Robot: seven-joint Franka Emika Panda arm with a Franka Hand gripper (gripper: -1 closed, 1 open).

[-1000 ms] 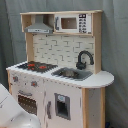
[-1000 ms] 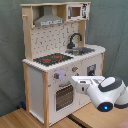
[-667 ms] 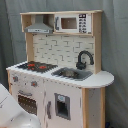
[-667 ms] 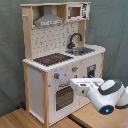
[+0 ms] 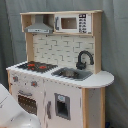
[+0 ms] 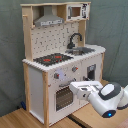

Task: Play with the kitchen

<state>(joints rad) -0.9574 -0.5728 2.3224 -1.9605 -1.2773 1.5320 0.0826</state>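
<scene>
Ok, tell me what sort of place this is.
Probably a lab or test space, not a home kitchen: a toy play kitchen stands on a wooden floor before a grey curtain, with a robot arm facing it.

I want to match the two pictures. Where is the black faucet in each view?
First exterior view: the faucet stands right of centre, behind the sink.
Second exterior view: the faucet stands above centre, towards the second exterior view's right.
Shared landmark: the stovetop beside the sink.

White glossy arm [image 6: 102,95], rounded joints, dark seams, small blue light near bottom.
</scene>
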